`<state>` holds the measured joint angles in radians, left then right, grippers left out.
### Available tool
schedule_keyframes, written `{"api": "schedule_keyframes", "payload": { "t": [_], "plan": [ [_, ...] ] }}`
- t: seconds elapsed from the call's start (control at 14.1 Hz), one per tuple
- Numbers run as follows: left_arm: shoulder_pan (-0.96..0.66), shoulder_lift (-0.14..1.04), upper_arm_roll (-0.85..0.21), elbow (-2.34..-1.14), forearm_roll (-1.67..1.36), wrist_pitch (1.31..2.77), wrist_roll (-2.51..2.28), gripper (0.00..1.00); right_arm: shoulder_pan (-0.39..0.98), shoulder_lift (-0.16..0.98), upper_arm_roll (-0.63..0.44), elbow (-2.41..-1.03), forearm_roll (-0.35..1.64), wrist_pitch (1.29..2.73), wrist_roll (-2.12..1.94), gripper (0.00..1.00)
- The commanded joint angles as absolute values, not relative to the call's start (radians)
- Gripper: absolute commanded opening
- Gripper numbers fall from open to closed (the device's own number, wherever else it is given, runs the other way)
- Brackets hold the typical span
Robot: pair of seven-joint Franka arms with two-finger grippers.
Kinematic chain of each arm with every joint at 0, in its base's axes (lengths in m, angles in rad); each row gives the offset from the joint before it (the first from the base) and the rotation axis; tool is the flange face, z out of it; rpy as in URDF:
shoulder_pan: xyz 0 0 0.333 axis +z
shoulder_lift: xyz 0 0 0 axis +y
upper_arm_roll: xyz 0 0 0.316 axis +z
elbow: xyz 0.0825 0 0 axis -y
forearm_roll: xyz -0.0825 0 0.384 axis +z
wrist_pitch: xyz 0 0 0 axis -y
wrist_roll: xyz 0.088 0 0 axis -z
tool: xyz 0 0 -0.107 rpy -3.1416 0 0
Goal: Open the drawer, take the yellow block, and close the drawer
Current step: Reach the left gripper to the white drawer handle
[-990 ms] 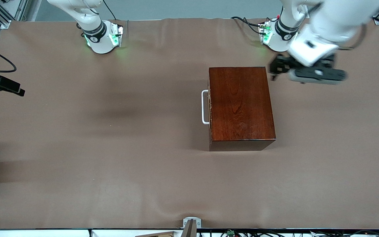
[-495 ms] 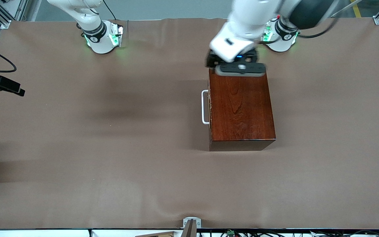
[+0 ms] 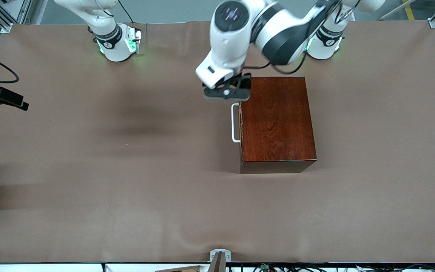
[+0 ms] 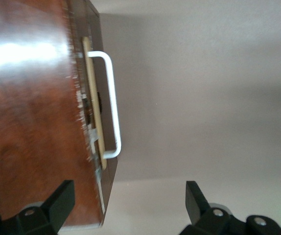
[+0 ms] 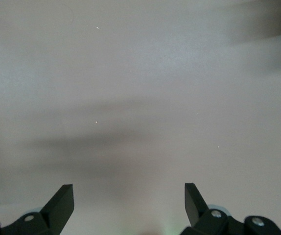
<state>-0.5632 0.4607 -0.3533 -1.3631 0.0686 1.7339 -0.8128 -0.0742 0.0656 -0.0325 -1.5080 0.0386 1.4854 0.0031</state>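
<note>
Front view: a glossy mahogany box (image 3: pixel 276 121) stands on the brown worktop (image 3: pixel 127 170), toward the left arm's end and nearer the edge where the arm bases stand than the camera-side edge. Its drawer (image 3: pixel 241 124) is fully shut, the dark front flush with the box and facing the right arm's end of the worktop; the white U-shaped handle (image 3: pixel 234 122) projects from that front. The yellow block is not visible in any view and is presumably inside the shut drawer.

The left gripper (image 3: pixel 227 90) hangs over the box's top corner on the drawer side, at the handle end farther from the camera. In the left wrist view its fingers (image 4: pixel 57 200) are spread wide and hold nothing, with the handle (image 4: pixel 112 103) ahead of them and not yet between them.

The right arm waits: its base and gripper show in the front view, and the right wrist view shows the right gripper (image 5: pixel 129 203) over bare worktop, its 2 fingers (image 5: pixel 59 200) spread and empty.

Step in hand, as judged: step 1 of 3, the approach to open the drawer. The next move calls for lowering and aligning the left gripper so that the handle's bar lies between the fingers, closing on it, then pulling straight out toward the right arm's end.
</note>
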Motion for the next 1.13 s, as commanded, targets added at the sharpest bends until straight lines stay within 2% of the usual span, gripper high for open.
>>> {"api": "schedule_keyframes", "payload": {
  "t": [0.0,0.35,1.06],
  "plan": [
    [-0.61,0.543,-0.344,-1.321,0.132,1.764,-0.83,1.0,-0.077,0.071,-0.029,-1.494,0.041,1.482,0.017,1.0],
    [-0.655,0.62,-0.345,-1.325,0.282,1.77,-0.873,1.0,-0.077,0.071,-0.029,-1.494,0.041,1.482,0.017,1.0],
    [-0.663,0.698,-0.308,-1.331,0.305,1.763,-0.912,1.0,-0.077,0.071,-0.029,-1.494,0.041,1.482,0.017,1.0]
  ]
}}
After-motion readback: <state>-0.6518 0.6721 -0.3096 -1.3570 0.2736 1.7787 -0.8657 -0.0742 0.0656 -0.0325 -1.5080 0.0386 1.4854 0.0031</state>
